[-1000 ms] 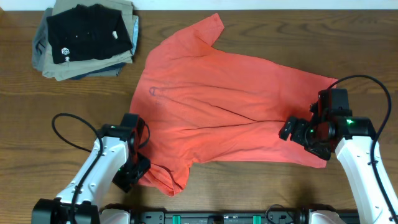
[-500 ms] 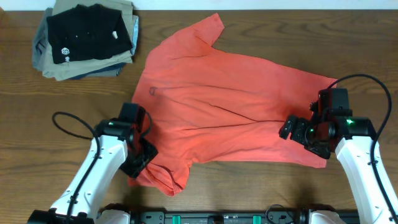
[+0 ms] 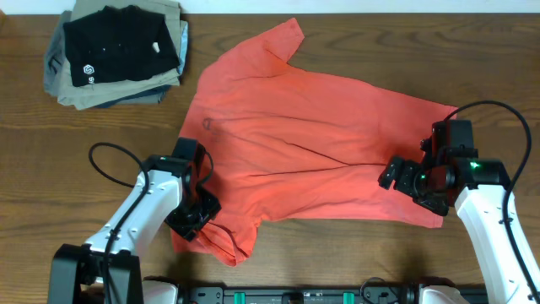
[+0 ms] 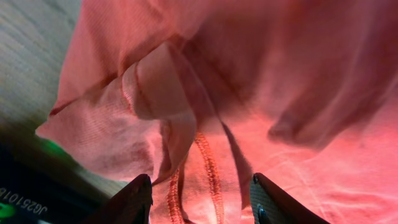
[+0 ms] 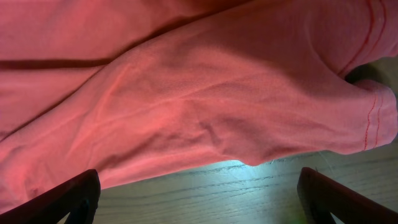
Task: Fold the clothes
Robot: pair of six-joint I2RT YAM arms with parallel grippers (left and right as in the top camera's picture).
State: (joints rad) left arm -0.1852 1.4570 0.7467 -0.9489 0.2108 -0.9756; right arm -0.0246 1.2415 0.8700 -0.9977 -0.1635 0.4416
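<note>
Lying creased, the coral T-shirt (image 3: 321, 143) sits under left fingers (image 4: 138, 198) and right fingers (image 5: 74, 196), the left half open, the right wide.

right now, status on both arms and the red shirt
Left gripper jaws open at the T-shirt near sleeve, bunched. Right gripper jaws open at the hem end. T-shirt spread out, not yet folded. Folded pile far left, clear of it.

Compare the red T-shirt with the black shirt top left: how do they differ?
The red T-shirt is spread open and rumpled; the black shirt is neatly folded. The red T-shirt lies straight on the table; the black shirt tops a stack of folded clothes. The red T-shirt covers far more area than the black shirt. Both are shirts.
</note>
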